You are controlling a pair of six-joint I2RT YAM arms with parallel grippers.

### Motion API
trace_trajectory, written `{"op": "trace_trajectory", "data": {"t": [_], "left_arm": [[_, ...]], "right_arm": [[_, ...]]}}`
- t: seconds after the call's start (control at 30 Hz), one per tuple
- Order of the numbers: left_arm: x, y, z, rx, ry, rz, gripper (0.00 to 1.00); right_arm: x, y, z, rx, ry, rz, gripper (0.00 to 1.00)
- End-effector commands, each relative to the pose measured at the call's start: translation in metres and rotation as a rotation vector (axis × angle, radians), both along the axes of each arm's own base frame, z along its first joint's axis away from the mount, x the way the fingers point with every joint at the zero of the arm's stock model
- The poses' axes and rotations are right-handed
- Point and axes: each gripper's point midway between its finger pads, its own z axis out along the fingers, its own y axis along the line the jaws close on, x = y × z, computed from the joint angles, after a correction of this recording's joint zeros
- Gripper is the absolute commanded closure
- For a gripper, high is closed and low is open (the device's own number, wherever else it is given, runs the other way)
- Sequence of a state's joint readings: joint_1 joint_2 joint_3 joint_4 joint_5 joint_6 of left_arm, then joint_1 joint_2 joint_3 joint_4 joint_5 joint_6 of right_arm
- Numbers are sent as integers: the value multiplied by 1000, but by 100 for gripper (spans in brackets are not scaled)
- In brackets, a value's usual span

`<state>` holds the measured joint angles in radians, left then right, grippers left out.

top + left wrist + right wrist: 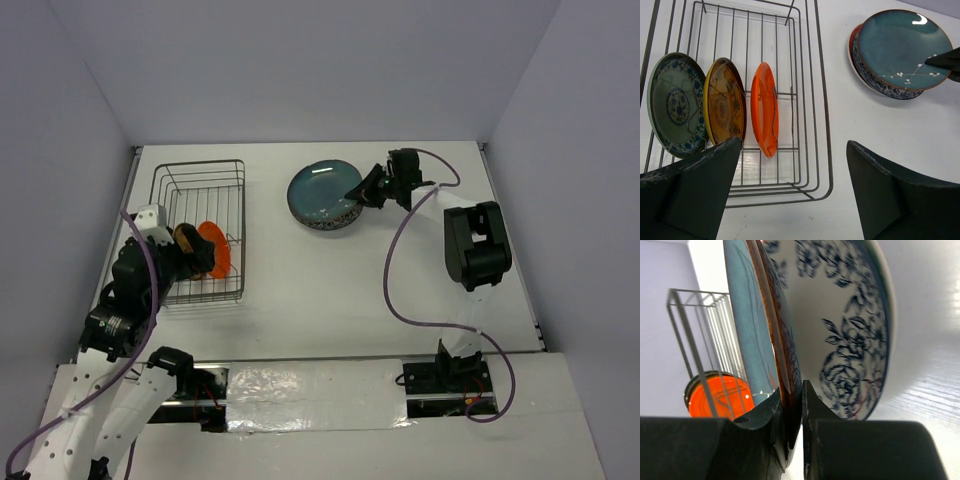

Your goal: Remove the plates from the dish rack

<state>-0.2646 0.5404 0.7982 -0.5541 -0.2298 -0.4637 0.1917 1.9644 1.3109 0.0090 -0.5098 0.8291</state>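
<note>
The wire dish rack [200, 190] stands at the left. Three small plates stand upright in it: a blue-patterned one [675, 105], an amber one [726, 102] and a plain orange one [765, 115]. My left gripper [795, 192] hovers wide open over the rack's near end, holding nothing. A large dark teal plate [322, 192] tops a stack right of the rack, over a white-and-blue plate [850, 325] and a red rim [852, 42]. My right gripper [801, 390] is shut on the teal plate's right rim.
White table with walls at the back and both sides. The right arm's purple cable [395, 270] loops across the table right of the stack. Bare table [310, 290] lies between the rack and the right arm.
</note>
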Motion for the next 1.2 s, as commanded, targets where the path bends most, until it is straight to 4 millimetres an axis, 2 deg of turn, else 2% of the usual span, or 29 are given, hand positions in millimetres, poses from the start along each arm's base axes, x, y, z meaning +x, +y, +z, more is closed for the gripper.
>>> {"op": "trace_trajectory", "data": {"t": [0.0,0.1,0.43,0.57,0.77,0.87,1.03,1.17], "left_arm": [[6,-3,19,11,-59,-23,0],[5,-3,20,9,-65,-24,0],[4,-3,21,8,-70,-27,0],[4,-3,20,8,-70,-29,0],[4,-4,19,9,-64,-32,1],[4,-4,19,10,-67,-34,1],[4,-5,20,8,-68,-40,0],[4,-3,20,9,-69,-31,0]], "right_arm": [[14,16,54,110,-144,82,86],[12,16,45,108,-127,79,80],[17,14,15,114,-61,30,77],[24,12,-5,109,-18,-8,77],[31,14,-17,115,2,-13,76],[31,13,-20,109,-3,-14,69],[31,13,-19,76,-8,1,49],[25,15,-8,14,-26,6,31]]}}
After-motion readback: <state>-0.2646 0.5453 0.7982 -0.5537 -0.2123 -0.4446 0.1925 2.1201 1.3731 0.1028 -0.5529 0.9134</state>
